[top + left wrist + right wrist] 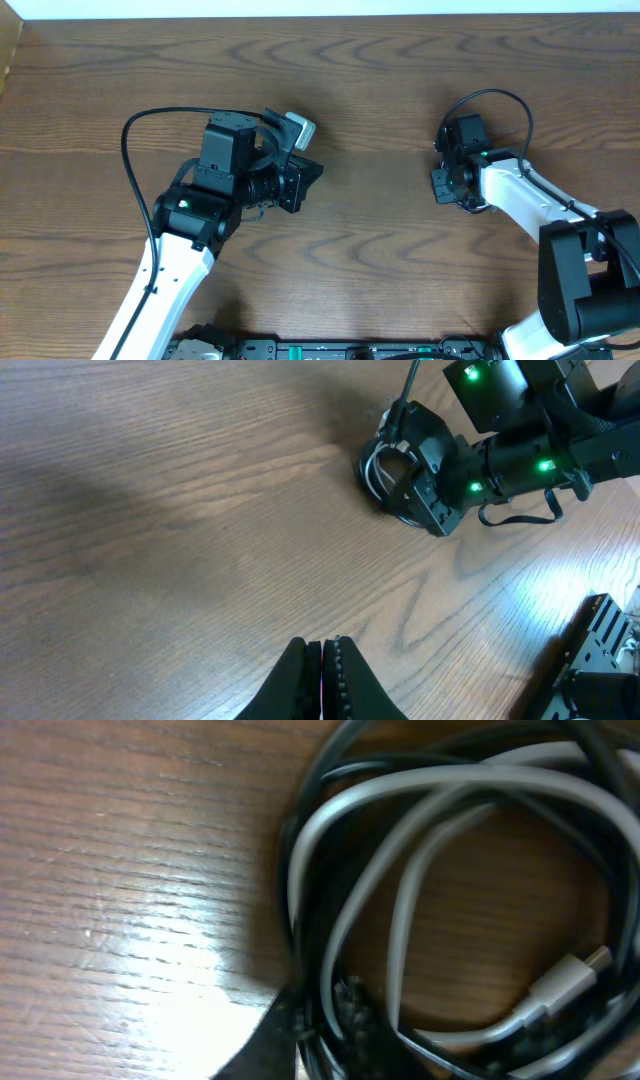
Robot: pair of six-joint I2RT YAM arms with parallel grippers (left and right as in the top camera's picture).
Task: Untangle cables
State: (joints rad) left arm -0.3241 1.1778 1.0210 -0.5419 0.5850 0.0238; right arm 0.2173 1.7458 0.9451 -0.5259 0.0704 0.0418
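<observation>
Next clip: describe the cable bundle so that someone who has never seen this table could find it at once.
On the wooden table, go to the right arm's end effector, which sits low over the wood. At its tip lie the cables, a small coil of thin black and white cords with a white plug; the arms' own black cables are thicker and attached.

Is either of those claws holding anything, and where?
The right gripper seems to pinch the cables at the coil's edge; the shut left gripper holds nothing.

On the table (pixel 380 90), right of centre, directly beneath the right gripper (pixel 447 186): cables (pixel 420 788). Well apart to the left: left gripper (pixel 323 660).
</observation>
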